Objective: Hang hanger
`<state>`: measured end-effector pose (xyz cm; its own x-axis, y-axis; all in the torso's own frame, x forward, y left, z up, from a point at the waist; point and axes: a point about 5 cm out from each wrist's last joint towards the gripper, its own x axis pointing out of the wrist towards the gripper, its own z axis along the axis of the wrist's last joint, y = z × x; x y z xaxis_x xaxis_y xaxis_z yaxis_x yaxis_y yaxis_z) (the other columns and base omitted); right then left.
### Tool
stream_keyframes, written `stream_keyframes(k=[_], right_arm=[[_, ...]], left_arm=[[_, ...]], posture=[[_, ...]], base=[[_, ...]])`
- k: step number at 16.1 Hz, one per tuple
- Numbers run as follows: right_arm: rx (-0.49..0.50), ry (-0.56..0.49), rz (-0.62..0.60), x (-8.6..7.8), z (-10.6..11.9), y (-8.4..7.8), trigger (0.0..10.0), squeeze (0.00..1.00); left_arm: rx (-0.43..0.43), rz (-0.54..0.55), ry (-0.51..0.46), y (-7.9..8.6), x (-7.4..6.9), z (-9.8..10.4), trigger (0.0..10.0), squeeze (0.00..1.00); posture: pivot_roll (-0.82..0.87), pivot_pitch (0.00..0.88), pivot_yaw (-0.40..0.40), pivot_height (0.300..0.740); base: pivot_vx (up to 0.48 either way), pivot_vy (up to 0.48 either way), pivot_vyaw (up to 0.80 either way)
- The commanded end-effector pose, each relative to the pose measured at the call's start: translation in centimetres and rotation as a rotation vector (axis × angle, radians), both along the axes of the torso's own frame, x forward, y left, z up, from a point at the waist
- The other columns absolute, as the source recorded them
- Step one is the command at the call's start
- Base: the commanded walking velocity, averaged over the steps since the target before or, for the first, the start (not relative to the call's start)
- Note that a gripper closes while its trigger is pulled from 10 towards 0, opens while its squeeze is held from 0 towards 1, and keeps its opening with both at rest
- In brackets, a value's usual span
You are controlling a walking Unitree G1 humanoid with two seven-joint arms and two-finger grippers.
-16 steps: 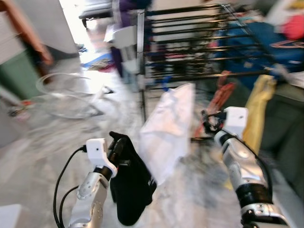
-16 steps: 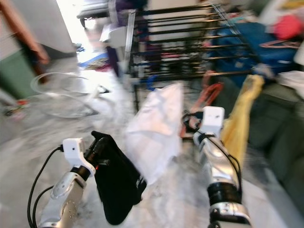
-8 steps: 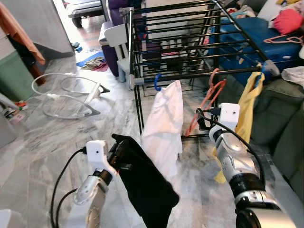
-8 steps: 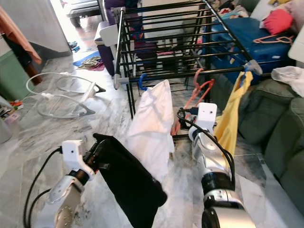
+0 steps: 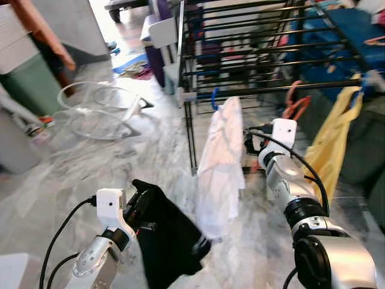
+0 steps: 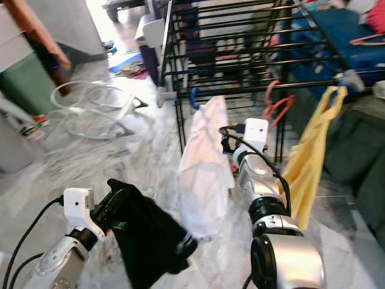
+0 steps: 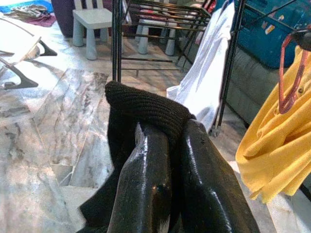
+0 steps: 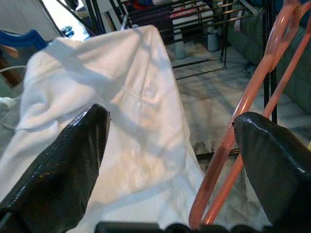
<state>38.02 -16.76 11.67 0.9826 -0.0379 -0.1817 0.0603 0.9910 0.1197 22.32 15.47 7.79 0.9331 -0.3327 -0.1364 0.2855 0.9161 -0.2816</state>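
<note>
The left gripper [image 7: 167, 160] is low and out front, its two fingers [image 7: 146, 179] pressed close together over a fold of a black garment [image 5: 165, 235], which droops from them toward the marble floor [image 5: 102, 162]. The right gripper [image 8: 170, 145] is up beside the drying rack [image 5: 252, 54], fingers spread wide with nothing between them; one finger sits near the white shirt [image 5: 221, 165], the other just beside the orange hanger [image 8: 252, 104].

That orange hanger [image 5: 293, 102] hangs off the rack's front rail, between the white shirt and a yellow garment [image 5: 331, 144]. The white shirt hangs from the same rail on a blue hook [image 5: 214, 96]; the yellow garment hangs further along toward the right, in front of a grey sofa [image 5: 367, 150].

Behind the rack lies a blue suitcase [image 5: 337, 30], with a pink hanger [image 5: 370, 41] on its top. To the left stands a green bin [image 5: 30, 84]; I cannot tell what is in it. White tubing [image 5: 96, 111] is on the floor beyond, and a small white stool [image 7: 95, 24] stands near the rack's far legs.
</note>
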Motion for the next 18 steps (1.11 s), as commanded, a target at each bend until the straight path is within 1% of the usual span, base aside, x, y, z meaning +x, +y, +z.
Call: stream_keyframes(k=[1,2,3,5,6,7,8,10,11,13,14,15,17,18], right_arm=[[0.008,-0.012,-0.002,0.3,0.4,0.4,10.0,0.0],[-0.018,-0.038,-0.031,-0.1,0.3,-0.2,10.0,0.0],[-0.044,-0.067,-0.059,-1.2,-0.4,-1.0,10.0,0.0],[-0.061,-0.089,-0.075,-3.0,-1.5,-1.6,10.0,0.0],[-0.084,-0.113,-0.066,-5.1,-2.0,-1.8,10.0,0.0],[-0.083,-0.116,-0.052,-7.0,-2.3,-1.5,10.0,0.0],[-0.082,-0.116,-0.038,-8.3,-2.5,-1.1,10.0,0.0],[-0.103,-0.124,0.013,-10.0,-2.2,-0.3,10.0,0.0],[-0.14,-0.139,0.044,-10.6,-2.0,-0.2,10.0,0.0],[-0.14,-0.113,0.044,-10.9,-1.9,-0.6,10.0,0.0],[-0.144,-0.097,0.058,-10.8,-1.8,-0.8,10.0,0.0],[-0.152,-0.095,0.059,-10.5,-1.4,-1.0,10.0,0.0],[-0.148,-0.097,0.06,-10.2,-1.0,-1.0,10.0,0.0],[-0.141,-0.098,0.058,-10.2,-0.9,-1.0,10.0,0.0]], left_arm=[[0.003,-0.013,-0.047,0.1,0.2,1.3,10.0,0.0],[-0.009,-0.034,-0.076,-0.3,0.8,2.1,10.0,0.0],[-0.028,-0.022,-0.101,-0.5,1.6,2.7,10.0,0.0],[-0.016,0.029,-0.098,-0.4,2.3,2.8,10.0,0.0],[-0.028,0.054,-0.105,-0.3,2.4,2.9,10.0,0.0],[-0.029,0.074,-0.1,0.1,2.2,2.6,10.0,0.0],[-0.032,0.075,-0.096,0.4,2.0,2.3,10.0,0.0],[-0.046,0.083,-0.099,0.8,2.0,1.8,10.0,0.0],[-0.053,0.088,-0.105,0.9,2.1,1.7,10.0,0.0],[-0.071,0.1,-0.115,0.8,2.4,1.8,10.0,0.0],[-0.08,0.105,-0.123,0.6,2.7,1.8,10.0,0.0],[-0.086,0.104,-0.129,0.5,2.9,1.8,10.0,0.0],[-0.09,0.105,-0.132,0.4,2.9,1.7,10.0,0.0],[-0.094,0.11,-0.133,0.4,2.9,1.7,10.0,0.0]], posture=[[0.07,0.071,0.152,0.74],[0.03,0.039,0.158,0.74],[0.01,0.022,0.159,0.74],[-0.04,0.0,0.166,0.74],[-0.07,0.0,0.167,0.74],[-0.1,0.0,0.167,0.74],[-0.11,0.0,0.167,0.74],[-0.14,0.0,0.161,0.74],[-0.15,0.0,0.153,0.74],[-0.16,0.0,0.143,0.74],[-0.16,0.0,0.133,0.74],[-0.16,0.0,0.13,0.74],[-0.16,0.0,0.124,0.74],[-0.16,0.0,0.124,0.74]], base=[[0.0,0.0,0.0],[0.0,0.0,0.0],[0.0,0.0,0.0],[0.0,0.0,0.0],[0.0,0.0,0.0],[0.0,0.0,0.0],[0.0,0.0,0.0],[0.0,0.0,0.0],[0.0,0.0,0.0],[0.0,0.0,0.0],[0.27,0.0,0.0],[0.319,0.0,-0.74],[0.358,0.0,-0.54],[0.382,0.0,0.0]])
